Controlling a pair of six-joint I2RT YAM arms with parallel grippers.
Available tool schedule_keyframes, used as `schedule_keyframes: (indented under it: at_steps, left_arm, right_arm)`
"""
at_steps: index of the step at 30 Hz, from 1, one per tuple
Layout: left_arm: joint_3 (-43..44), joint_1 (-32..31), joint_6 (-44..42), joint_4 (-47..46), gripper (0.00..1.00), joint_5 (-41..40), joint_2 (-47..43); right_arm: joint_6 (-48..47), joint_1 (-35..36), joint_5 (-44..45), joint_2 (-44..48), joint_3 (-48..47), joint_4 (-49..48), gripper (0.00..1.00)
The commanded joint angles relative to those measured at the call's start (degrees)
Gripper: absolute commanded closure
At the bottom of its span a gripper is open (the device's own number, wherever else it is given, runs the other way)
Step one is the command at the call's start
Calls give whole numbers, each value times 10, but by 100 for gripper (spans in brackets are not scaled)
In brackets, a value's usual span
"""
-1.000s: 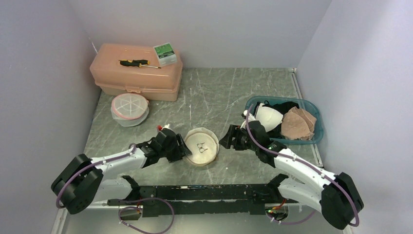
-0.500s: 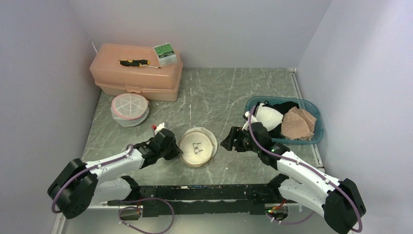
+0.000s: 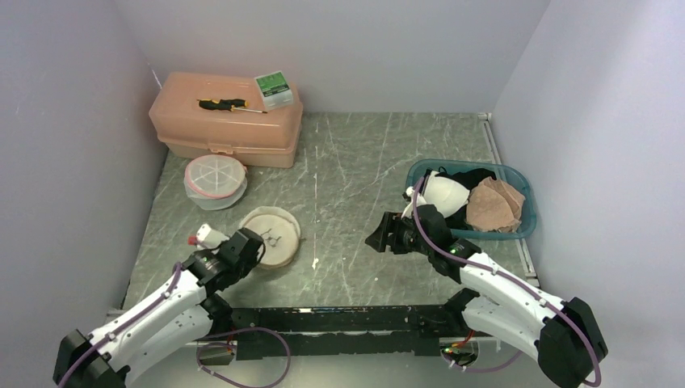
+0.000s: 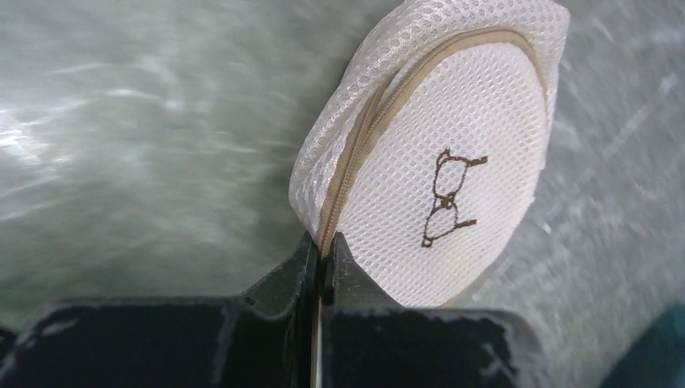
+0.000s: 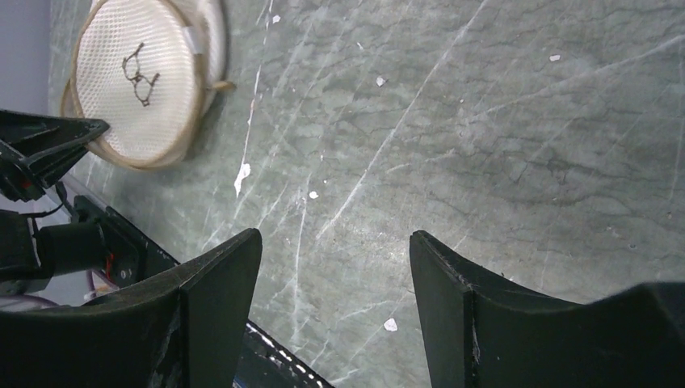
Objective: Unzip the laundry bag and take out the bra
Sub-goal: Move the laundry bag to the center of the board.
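The laundry bag (image 3: pixel 271 235) is a round white mesh pouch with a tan zipper and a stitched glasses motif. It lies on the grey table left of centre. My left gripper (image 3: pixel 252 250) is shut on the bag's zippered rim; in the left wrist view the fingertips (image 4: pixel 323 252) pinch the tan zipper seam and the bag (image 4: pixel 460 162) tilts up from them. The bra is in the teal basket; nothing shows through the mesh. My right gripper (image 3: pixel 378 237) hovers open over bare table to the bag's right, its jaws (image 5: pixel 335 263) wide with nothing between them. The bag (image 5: pixel 133 81) sits far off at the upper left of the right wrist view.
A peach toolbox (image 3: pixel 226 121) with a screwdriver and a green box on top stands at the back left. In front of it sits a second round mesh pouch (image 3: pixel 215 179). A teal basket (image 3: pixel 529 212) with white, black and beige garments stands at the right.
My left gripper closed on the bag's rim, then drew back to the left and dragged the bag with it. The right arm has stayed put.
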State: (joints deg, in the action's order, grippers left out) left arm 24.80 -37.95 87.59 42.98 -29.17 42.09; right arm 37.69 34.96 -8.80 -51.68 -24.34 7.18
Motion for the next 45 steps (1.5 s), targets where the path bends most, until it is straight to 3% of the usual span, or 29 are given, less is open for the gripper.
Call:
schedule_keyframes:
  at_steps: [1,4,10,17,20,21,22,28,30,32,35,38,45]
  left_arm:
    - [14,5,200,237,97,-86,-37]
    - [7,5,273,297,97,-88,-63]
    - [-6,5,333,319,94,-106,-93]
    - [104,5,206,357,58,-109,-54]
    - [154,5,99,326,28,-93,-61]
    - [168,5,50,297,9,-90,-60]
    - [187,5,19,270,6,-85,-54]
    - [277,10,-195,131,6,-134,15]
    - [300,50,-302,38,6,-117,35]
    - [331,140,-367,-12,6,-35,77]
    - [340,346,-377,-66,6,168,148]
    - [295,475,-360,-148,13,304,195]
    - [276,568,-374,-236,20,364,295]
  right_arm:
    - [4,-2,-24,5,11,-35,29]
    - [7,-2,-33,5,15,-40,29]
    - [8,-2,-42,7,19,-39,30]
    - [-10,-1,-16,34,18,-19,29]
    - [-14,-1,-16,30,14,-26,29]
    - [-15,-1,-17,26,12,-28,29]
    - [-16,-2,-17,19,9,-31,29]
    - [-20,-1,-20,9,2,-40,28]
    - [-24,-2,-20,11,2,-39,29]
    - [-26,-2,-23,11,3,-39,28]
    - [-25,-2,-36,12,6,-49,29]
    - [-24,-1,-48,10,9,-58,29]
    - [-25,-2,-64,23,21,-68,29]
